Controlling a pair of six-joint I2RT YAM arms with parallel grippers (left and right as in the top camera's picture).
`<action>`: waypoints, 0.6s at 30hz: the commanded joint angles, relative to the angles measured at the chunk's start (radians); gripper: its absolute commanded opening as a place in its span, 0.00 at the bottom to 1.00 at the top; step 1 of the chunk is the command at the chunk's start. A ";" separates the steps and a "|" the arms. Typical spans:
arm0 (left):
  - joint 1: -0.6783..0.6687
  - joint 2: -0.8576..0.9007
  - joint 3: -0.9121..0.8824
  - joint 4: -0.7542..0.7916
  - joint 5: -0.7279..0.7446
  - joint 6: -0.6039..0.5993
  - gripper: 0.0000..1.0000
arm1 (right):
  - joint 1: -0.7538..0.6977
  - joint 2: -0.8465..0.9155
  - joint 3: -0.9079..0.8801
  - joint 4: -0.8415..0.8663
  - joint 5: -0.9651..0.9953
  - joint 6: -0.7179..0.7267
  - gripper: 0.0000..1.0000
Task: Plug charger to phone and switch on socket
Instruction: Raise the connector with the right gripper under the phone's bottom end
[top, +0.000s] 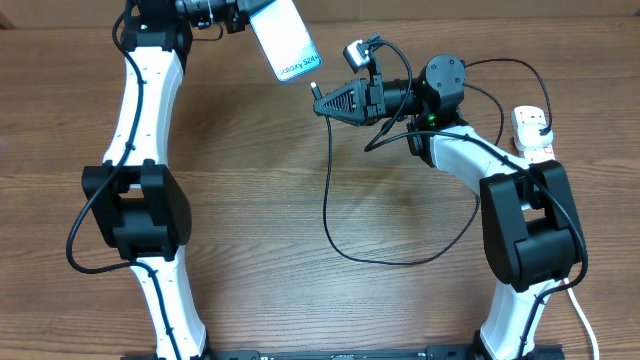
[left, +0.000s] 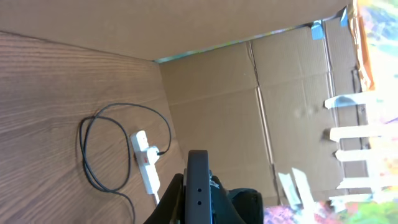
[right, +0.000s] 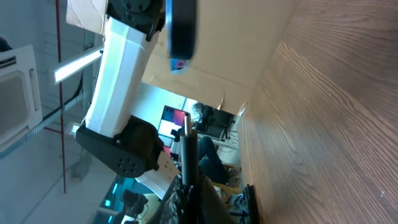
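Held up nearest the overhead lens, the phone (top: 285, 40) sits top centre, clamped at its upper end in the left end effector (top: 256, 18); its pale blue screen reads "Galaxy" near the lower end. The right end effector (top: 322, 100) is closed on the charger (top: 325, 200) behind its connector tip, which points at the phone without touching it. Black cable loops across the tabletop (top: 250, 200). The white socket (top: 530, 133) lies at the right edge, with cardboard (left: 249, 93) beyond it.

phone (top: 285, 40) top cropped, socket (top: 531, 128) partly hidden
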 joint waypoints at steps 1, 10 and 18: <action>0.002 0.001 0.021 0.010 0.038 -0.070 0.04 | 0.003 0.000 0.006 0.008 0.034 0.024 0.04; -0.011 0.001 0.021 0.010 0.017 -0.029 0.04 | 0.003 0.000 0.006 0.024 0.038 0.015 0.04; -0.017 0.001 0.021 0.010 0.011 0.006 0.04 | 0.003 0.000 0.006 0.052 0.034 -0.004 0.04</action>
